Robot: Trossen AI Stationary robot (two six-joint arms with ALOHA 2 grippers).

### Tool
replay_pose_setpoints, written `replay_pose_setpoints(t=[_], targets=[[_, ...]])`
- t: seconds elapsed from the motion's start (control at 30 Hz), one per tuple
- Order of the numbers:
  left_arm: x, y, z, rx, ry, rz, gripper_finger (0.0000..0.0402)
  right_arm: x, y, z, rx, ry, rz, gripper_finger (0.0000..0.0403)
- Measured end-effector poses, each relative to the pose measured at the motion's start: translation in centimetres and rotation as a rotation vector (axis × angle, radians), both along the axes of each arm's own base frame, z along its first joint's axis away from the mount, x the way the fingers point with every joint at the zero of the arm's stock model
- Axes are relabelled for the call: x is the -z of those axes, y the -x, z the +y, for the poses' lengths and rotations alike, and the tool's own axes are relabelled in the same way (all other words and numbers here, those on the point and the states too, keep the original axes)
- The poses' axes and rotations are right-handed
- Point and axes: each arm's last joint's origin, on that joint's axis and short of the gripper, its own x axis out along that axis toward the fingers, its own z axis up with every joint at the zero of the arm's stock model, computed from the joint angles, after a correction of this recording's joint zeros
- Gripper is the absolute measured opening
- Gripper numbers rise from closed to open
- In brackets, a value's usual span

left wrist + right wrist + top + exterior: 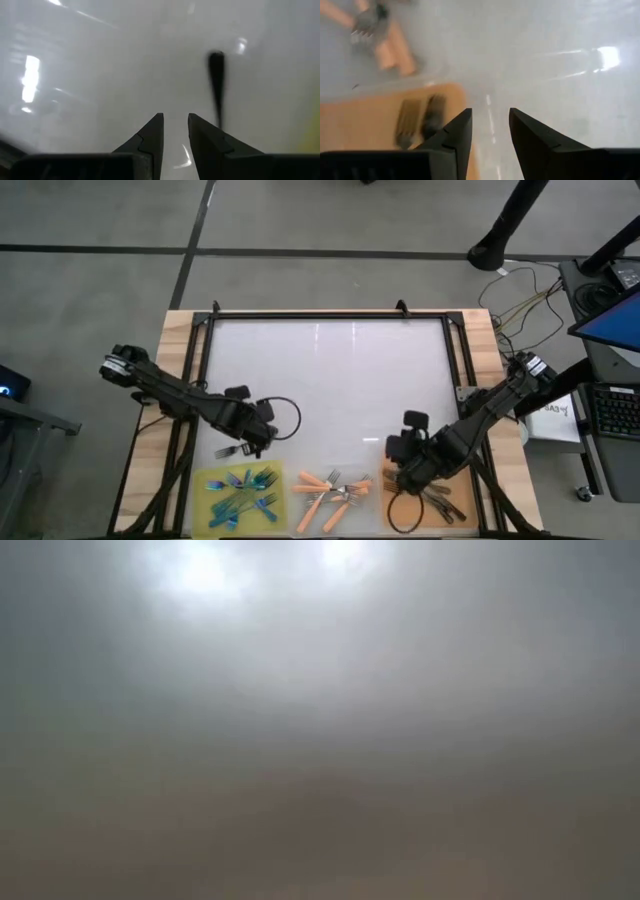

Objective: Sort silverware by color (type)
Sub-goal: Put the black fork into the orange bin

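three fork groups laid along the near edge of the table

three groups of forks are seen at the six o'clock edge of the white table [330, 380] in the high view. the blue-teal forks [245, 492] are heaped on a yellow mat [210, 515] toward seven o'clock. the orange-handled forks [333, 488] are piled at six o'clock, on a pale, see-through mat. the dark forks [440, 505] are gathered on an orange mat [475, 515] toward five o'clock. one dark fork [230, 450] is found apart, just above the yellow mat. the left gripper [262, 438] is held beside that lone fork, its fingers [150, 137] parted narrowly and nothing clasped between them; the fork's handle [216, 85] is seen ahead of them in the left wrist view. the right gripper [400, 477] is placed at the orange mat's edge, released and empty. nothing can be made out in the low view.
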Motion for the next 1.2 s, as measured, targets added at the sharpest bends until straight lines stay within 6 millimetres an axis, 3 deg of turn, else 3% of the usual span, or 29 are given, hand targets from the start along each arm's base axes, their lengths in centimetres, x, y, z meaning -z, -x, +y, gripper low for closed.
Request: replay_pose_setpoints(t=[0.4, 0.57, 0.7, 0.93, 1.2], targets=[[4.3, 2.7, -1.6, -0.047, 0.211, 0.141, 0.0071, -0.6, -3.5, -6.8, 0.101, 0.222, -0.065, 0.0139], [5.8, 2.7, -2.4, 0.026, 0.366, 0.114, 0.0071, -0.7, -4.6, -9.9, 0.139, 0.256, -0.043, 0.0139], [6.0, 2.5, -2.5, 0.068, 0.368, 0.092, 0.0071, -0.7, -5.3, -11.9, 0.194, 0.258, -0.046, 0.0142], [7.0, 3.1, -1.9, 0.016, 0.313, 0.096, 0.0071, -0.7, -5.5, -13.0, 0.217, 0.254, -0.034, 0.0137], [8.6, 3.7, -1.8, 0.002, 0.391, 0.097, 0.0071, -0.7, -5.5, -13.0, 0.201, 0.257, -0.032, 0.0141]])
